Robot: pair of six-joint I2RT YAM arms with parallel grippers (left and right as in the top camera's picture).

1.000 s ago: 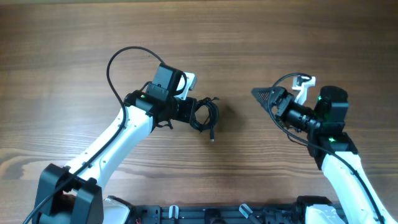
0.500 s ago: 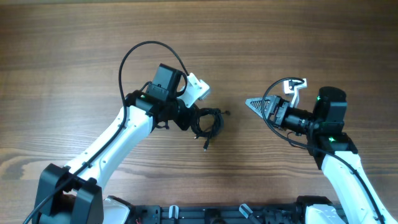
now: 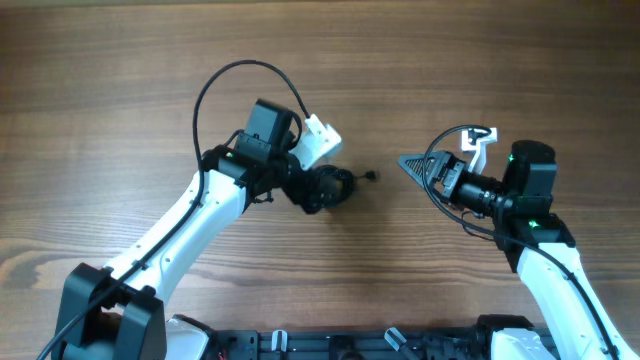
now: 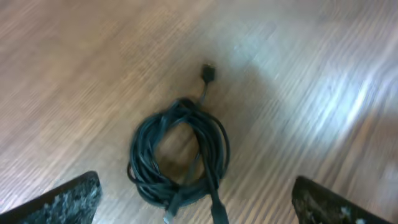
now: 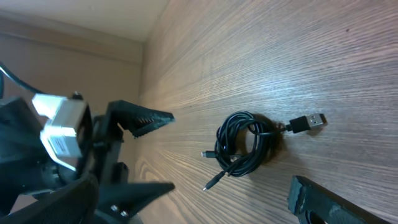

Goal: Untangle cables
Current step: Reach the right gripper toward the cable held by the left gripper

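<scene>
The cables lie in one small black coil on the wooden table, and a plug sticks out on the far side. My left gripper hovers over the coil, open, with its two fingers far apart on either side and nothing gripped. From overhead, the left gripper covers part of the cables. My right gripper stands open a short way to the right and touches nothing. The right wrist view shows the coiled cables with a USB plug, beyond the right gripper.
Wooden table stretches all around. The left arm's own thick wire loops up behind its wrist. In the right wrist view, one toothed finger of the left gripper shows to the left of the coil.
My left gripper was shut on the coil and has now opened, leaving it on the table. The left arm carried the coil a little to the right first. The right gripper shifted slightly.
</scene>
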